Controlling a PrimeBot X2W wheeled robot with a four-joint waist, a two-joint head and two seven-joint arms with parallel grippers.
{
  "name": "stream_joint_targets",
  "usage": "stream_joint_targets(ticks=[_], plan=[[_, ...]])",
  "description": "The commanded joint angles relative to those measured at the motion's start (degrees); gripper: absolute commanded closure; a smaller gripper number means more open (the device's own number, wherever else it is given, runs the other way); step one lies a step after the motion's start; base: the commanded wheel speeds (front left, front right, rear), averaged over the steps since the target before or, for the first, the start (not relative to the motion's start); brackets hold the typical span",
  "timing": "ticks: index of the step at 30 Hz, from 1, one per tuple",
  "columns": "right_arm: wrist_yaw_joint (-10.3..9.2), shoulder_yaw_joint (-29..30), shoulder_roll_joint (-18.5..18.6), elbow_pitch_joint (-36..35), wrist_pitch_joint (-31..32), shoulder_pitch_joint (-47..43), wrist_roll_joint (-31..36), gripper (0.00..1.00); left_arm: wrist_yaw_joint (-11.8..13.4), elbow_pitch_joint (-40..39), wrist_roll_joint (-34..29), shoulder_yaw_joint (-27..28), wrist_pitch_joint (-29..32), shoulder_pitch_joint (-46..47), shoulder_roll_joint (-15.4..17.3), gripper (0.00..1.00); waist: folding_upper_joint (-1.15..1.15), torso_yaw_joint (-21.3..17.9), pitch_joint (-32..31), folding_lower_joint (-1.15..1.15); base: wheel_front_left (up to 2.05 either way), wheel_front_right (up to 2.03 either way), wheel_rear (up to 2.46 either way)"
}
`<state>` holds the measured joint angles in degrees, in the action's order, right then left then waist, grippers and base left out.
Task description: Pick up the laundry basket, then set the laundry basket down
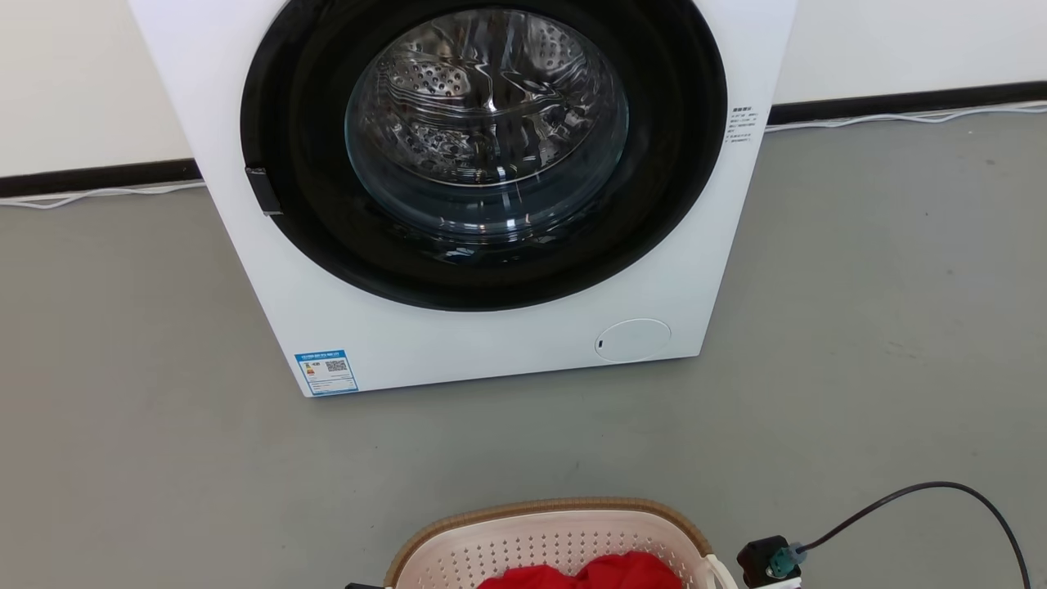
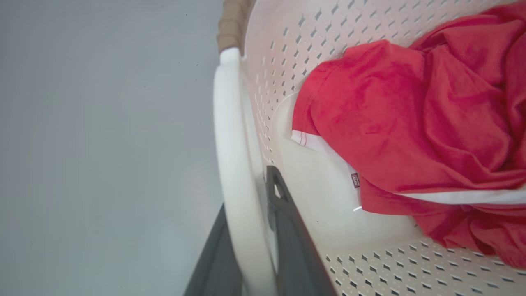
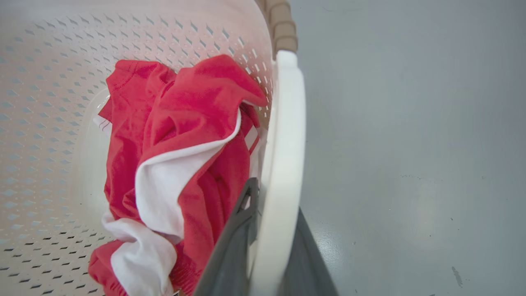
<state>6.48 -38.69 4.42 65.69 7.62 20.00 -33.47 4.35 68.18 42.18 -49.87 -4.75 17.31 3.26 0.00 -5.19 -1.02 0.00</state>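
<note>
Grey floor [image 1: 123, 409] spreads across the scene, running to a pale wall with a dark skirting strip at the far side. A white front-loading washer [image 1: 491, 352] stands on it at the far centre, its round black-framed door [image 1: 487, 123] shut and the steel drum visible through the glass. A blue label [image 1: 326, 372] sits at its lower left corner and a round cover [image 1: 632, 339] at the lower right. The laundry basket [image 1: 540, 540] is at the near centre, well apart from the washer, with its brown rim towards the machine. Whether its base touches the floor cannot be told. Inside lies a crumpled red garment [image 1: 597, 573] with white trim, heaped against the perforated wall. The left gripper [image 2: 248, 189] is clamped on the basket's left loop handle [image 2: 230, 123], one dark finger outside the white band and the other inside it. The right gripper [image 3: 275, 197] is pinched on the right loop handle [image 3: 287, 123] in the same way. A thin black cable [image 1: 916, 491] arcs over the floor at the near right.
</note>
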Motion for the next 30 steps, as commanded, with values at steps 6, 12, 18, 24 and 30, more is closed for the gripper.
stream_joint_targets(ticks=[6,12,18,24,30], plan=[[1.01,-1.8,-1.5,-1.6,-0.2,1.0,-0.7,1.0,-0.4,-0.7,0.3,-0.5,-1.5,3.4,-0.4,1.0,0.0,0.1,0.3,0.0,0.0,0.0,0.0],[1.01,-2.1,-1.5,-1.4,-0.4,1.2,-1.1,1.0,-0.4,-0.4,1.1,-1.2,-1.7,3.7,-0.4,1.0,0.0,0.2,0.7,0.0,0.0,0.0,0.0],[1.01,-2.4,-1.5,-1.7,-1.5,2.4,-1.2,1.0,-0.2,-0.1,1.8,-1.6,-2.4,4.7,-0.4,1.0,0.0,0.1,2.2,0.0,0.0,0.0,0.0],[1.01,-1.9,-1.5,-2.5,-4.8,7.2,0.5,1.0,0.3,0.6,1.8,-1.0,-4.7,10.2,-0.1,1.0,0.0,0.0,8.3,0.0,0.0,0.0,0.0],[1.01,-0.2,-1.5,-3.3,-8.2,13.2,1.9,1.0,0.4,0.3,1.9,0.3,-6.8,17.4,1.3,1.0,0.0,0.3,16.8,0.0,0.0,0.0,0.0]])
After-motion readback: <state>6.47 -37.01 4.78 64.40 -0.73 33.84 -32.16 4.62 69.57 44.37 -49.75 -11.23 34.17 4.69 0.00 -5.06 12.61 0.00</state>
